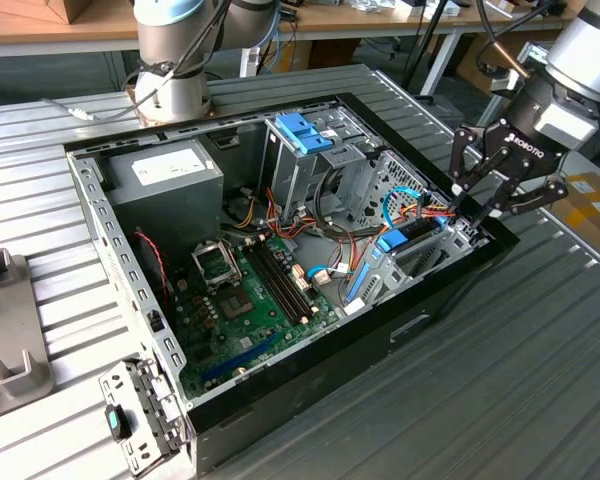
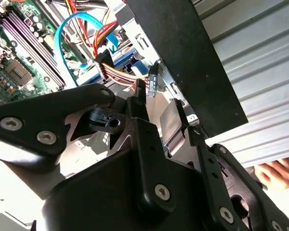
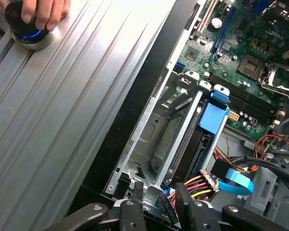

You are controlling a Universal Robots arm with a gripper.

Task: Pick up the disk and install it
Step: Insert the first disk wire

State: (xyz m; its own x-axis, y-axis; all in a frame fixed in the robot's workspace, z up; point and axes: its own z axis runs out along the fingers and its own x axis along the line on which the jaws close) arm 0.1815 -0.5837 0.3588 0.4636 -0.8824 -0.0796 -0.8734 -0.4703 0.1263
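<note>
The disk (image 1: 416, 230) stands on edge in the low drive cage at the case's corner, toward the exterior view's right. It looks like a dark slab, with a bright blue rail (image 1: 392, 241) along its top. In the first wrist view the disk (image 3: 201, 147) sits under the same blue rail (image 3: 214, 118), between silver cage bars. My gripper (image 1: 472, 208) hovers just over the cage end, next to the coloured power cables. Its fingers (image 3: 137, 195) are spread apart with nothing gripped; a cage bar and cable plug lie between them. In the second wrist view the gripper (image 2: 161, 108) hangs over the case wall.
The open computer case (image 1: 450, 290) lies on a ribbed metal table, holding a motherboard (image 1: 245, 290), a grey power supply (image 1: 165, 172) and a tall cage with a blue bracket (image 1: 305, 132). A person's hand (image 3: 36, 12) rests on a round blue-lit device. A grey fixture (image 1: 5, 330) sits at the exterior view's left.
</note>
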